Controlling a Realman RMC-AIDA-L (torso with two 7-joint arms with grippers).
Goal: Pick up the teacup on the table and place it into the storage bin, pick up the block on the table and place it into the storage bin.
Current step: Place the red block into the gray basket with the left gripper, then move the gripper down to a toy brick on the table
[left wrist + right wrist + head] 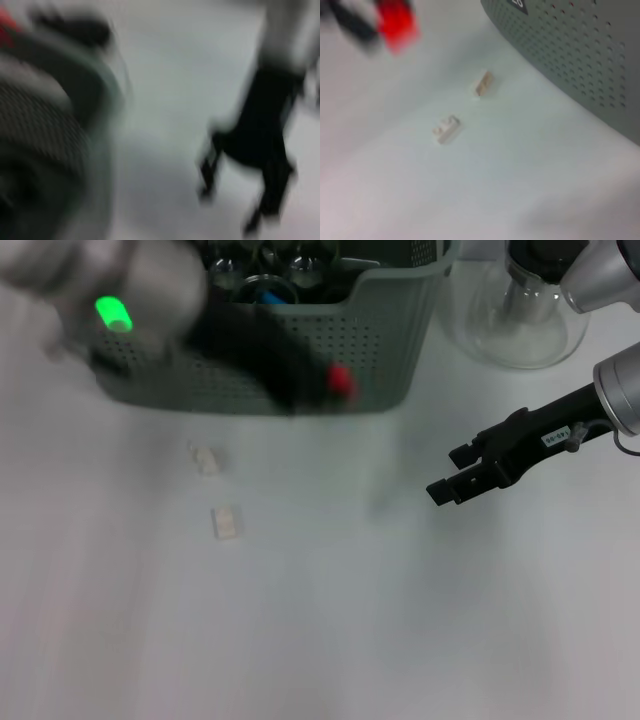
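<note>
Two pale blocks (227, 522) lie on the table (320, 640) before the storage bin (380, 350). The left gripper (320, 385), blurred, clamps a red block (341, 380) in the air in front of the bin's front wall. The right gripper (452, 475) hovers well apart with jaws spread.

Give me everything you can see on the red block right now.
The red block is small, bright red and looks like plastic; its edges are smeared, so studs or shape cannot be made out. It is off the table, at the tip of the left gripper, in front of the storage bin and just below its rim. The right wrist view shows it above the table beside dark gripper parts. The gripper is clamped on it. It is not yet in the bin.
</note>
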